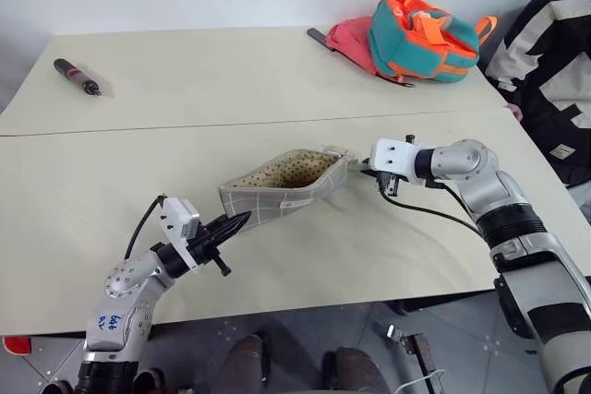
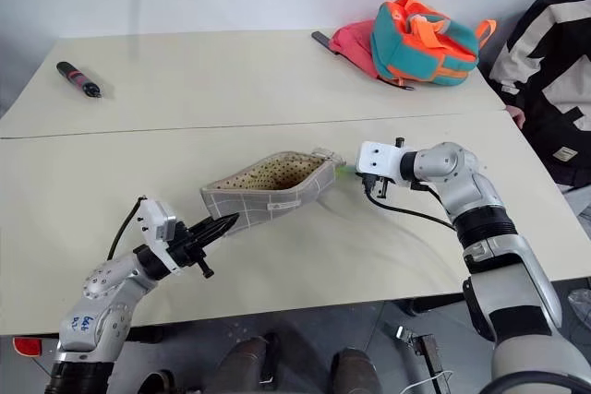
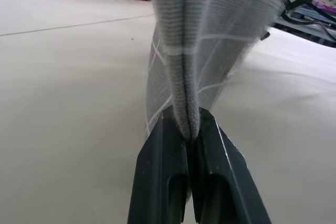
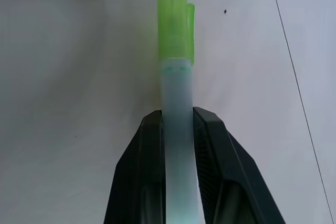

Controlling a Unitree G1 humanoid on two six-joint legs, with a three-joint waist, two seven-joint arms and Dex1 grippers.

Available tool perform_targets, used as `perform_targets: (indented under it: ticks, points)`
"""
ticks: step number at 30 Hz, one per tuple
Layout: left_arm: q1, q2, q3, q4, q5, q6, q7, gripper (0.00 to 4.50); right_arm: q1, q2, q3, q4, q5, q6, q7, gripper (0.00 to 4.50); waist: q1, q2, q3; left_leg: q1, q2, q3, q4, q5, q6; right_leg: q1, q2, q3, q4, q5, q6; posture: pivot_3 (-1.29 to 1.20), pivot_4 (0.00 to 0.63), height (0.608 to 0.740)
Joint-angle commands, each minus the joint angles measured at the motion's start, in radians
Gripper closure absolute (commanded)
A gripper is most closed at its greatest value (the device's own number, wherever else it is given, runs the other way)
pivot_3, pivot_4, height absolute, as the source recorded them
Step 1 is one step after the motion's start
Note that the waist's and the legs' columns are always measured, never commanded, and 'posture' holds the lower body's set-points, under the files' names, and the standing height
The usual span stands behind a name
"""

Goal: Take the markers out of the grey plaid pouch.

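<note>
My left jaws (image 1: 242,220) pinch the limp pouch (image 1: 282,184) by its seam at centre frame, right jaws (image 4: 177,116) clamp a light, slick green-capped marker (image 4: 176,51) mid-barrel, likely to slip.

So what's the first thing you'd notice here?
The grey plaid pouch held up mid-table, its spotted lining showing, pinched at one end by the left pincer. At its other end the right pincer holds a marker with a bright green cap. A teal-and-orange backpack sits at the far edge.

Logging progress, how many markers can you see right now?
1. A green-capped marker in the right gripper. More may hide inside the pouch.
</note>
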Motion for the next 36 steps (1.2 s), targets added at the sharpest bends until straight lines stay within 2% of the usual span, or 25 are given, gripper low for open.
perform_targets:
  ticks: [1, 4, 9, 13, 17, 22, 29, 32, 34, 36]
  points:
    - [0.017, 0.0, -0.003, -0.041, -0.014, 0.001, -0.005, 4.5, -0.018, 0.003, -0.039, 0.012, 0.033, 0.024, 0.014, 3.13, 0.0, 0.0, 0.0, 0.0, 0.0, 0.0, 0.0, 0.0, 0.0, 0.0, 0.0, 0.0, 0.0, 0.0, 0.0, 0.0, 0.15, 0.74]
    - [0.021, 0.0, -0.001, -0.046, -0.017, 0.003, -0.003, 4.5, -0.041, -0.01, -0.062, -0.019, 0.064, 0.04, 0.057, 2.11, 0.002, 0.0, 0.0, -0.001, 0.0, 0.0, 0.0, 0.0, 0.0, -0.001, 0.0, 0.0, 0.0, 0.0, 0.0, 0.0, 0.15, 0.74]
    - [0.013, 0.004, 0.002, -0.036, -0.02, 0.003, -0.008, 4.5, -0.142, -0.022, -0.155, -0.086, 0.196, 0.125, 0.156, 2.11, 0.001, 0.002, 0.001, -0.001, 0.0, 0.0, 0.0, 0.0, 0.0, -0.001, 0.0, 0.0, 0.0, 0.0, 0.0, 0.0, 0.15, 0.74]
    - [0.005, 0.003, -0.006, -0.028, -0.031, 0.017, -0.02, 4.5, -0.197, 0.011, -0.237, -0.214, 0.374, 0.255, 0.258, 2.11, 0.001, 0.002, 0.001, -0.001, 0.0, 0.0, -0.001, 0.0, 0.0, -0.001, 0.0, 0.0, -0.001, 0.0, 0.0, 0.0, 0.15, 0.74]
    - [-0.005, -0.001, -0.007, -0.023, -0.035, 0.024, -0.023, 4.5, -0.135, 0.043, -0.196, -0.452, 0.468, 0.405, 0.334, 2.11, 0.002, 0.002, 0.001, -0.001, 0.0, -0.001, -0.001, 0.0, 0.0, -0.001, -0.001, 0.0, 0.0, 0.0, 0.0, 0.0, 0.15, 0.74]
    - [-0.014, 0.001, -0.012, -0.014, -0.033, 0.031, -0.028, 4.5, -0.044, 0.064, -0.082, -0.602, 0.436, 0.42, 0.377, 2.11, 0.004, 0.002, 0.001, -0.001, 0.0, -0.001, -0.001, -0.001, 0.0, -0.001, -0.002, 0.0, 0.0, 0.001, 0.0, 0.0, 0.15, 0.74]
    - [-0.017, -0.002, -0.015, -0.024, -0.029, 0.034, -0.023, 4.5, -0.015, 0.115, -0.017, -0.592, 0.382, 0.367, 0.341, 2.11, 0.002, 0.001, 0.001, -0.001, 0.0, -0.001, -0.001, -0.001, 0.0, -0.002, -0.001, 0.0, 0.0, 0.001, 0.0, 0.0, 0.15, 0.74]
    - [0.0, -0.006, -0.019, -0.04, -0.028, 0.033, -0.017, 4.5, -0.013, 0.102, -0.021, -0.555, 0.355, 0.354, 0.326, 2.7, 0.003, 0.001, 0.001, -0.001, 0.0, 0.0, -0.001, -0.001, 0.0, -0.002, -0.001, 0.0, 0.0, 0.001, 0.0, 0.0, 0.15, 0.74]
    - [0.003, -0.007, -0.021, -0.043, -0.028, 0.032, -0.014, 4.5, -0.014, 0.104, -0.03, -0.565, 0.371, 0.378, 0.334, 3.32, 0.003, 0.001, 0.001, -0.001, -0.001, 0.0, -0.001, -0.001, 0.0, -0.002, -0.001, 0.0, 0.0, 0.001, 0.0, 0.0, 0.15, 0.74]
    - [0.001, -0.009, -0.021, -0.041, -0.03, 0.033, -0.013, 4.5, -0.014, 0.1, -0.015, -0.558, 0.348, 0.35, 0.336, 3.32, 0.003, 0.002, 0.001, -0.001, -0.001, -0.001, -0.001, -0.001, 0.0, -0.002, -0.001, 0.0, 0.0, 0.001, 0.0, 0.0, 0.15, 0.74]
